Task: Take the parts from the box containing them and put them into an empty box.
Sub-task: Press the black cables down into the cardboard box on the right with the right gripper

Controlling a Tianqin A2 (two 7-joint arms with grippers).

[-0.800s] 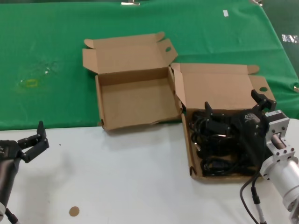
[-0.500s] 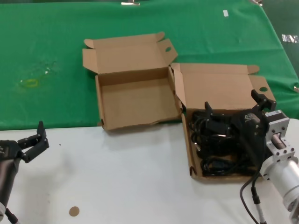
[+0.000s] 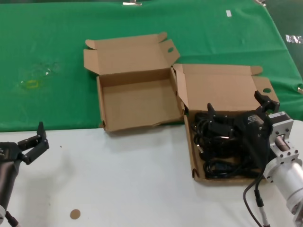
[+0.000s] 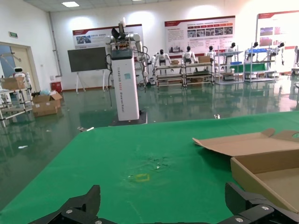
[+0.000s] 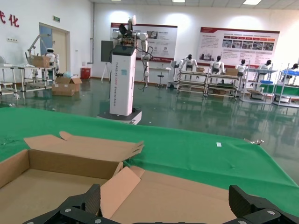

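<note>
- Nothing has shifted since the earlier frames; both arms and both boxes sit as before.
- Right gripper (image 3: 239, 109) hangs spread wide over the black power cords (image 3: 218, 144), gripping nothing.
- Beneath it, the cords fill the longer cardboard box (image 3: 193, 156).
- Beside that, toward the left arm, lies the squarer empty box (image 3: 135, 105).
- Left gripper (image 3: 34, 142) waits open, well apart above the white table (image 3: 132, 189).

The head camera is looking down and forward at the white tabletop (image 3: 142, 179) and the green cloth (image 3: 57, 56) behind it. Both wrist cameras are sitting low, facing level across that cloth toward a hall; each is also catching the roughly square brown cardboard box (image 3: 137, 101) (image 4: 266, 170) (image 5: 42, 179).
</note>
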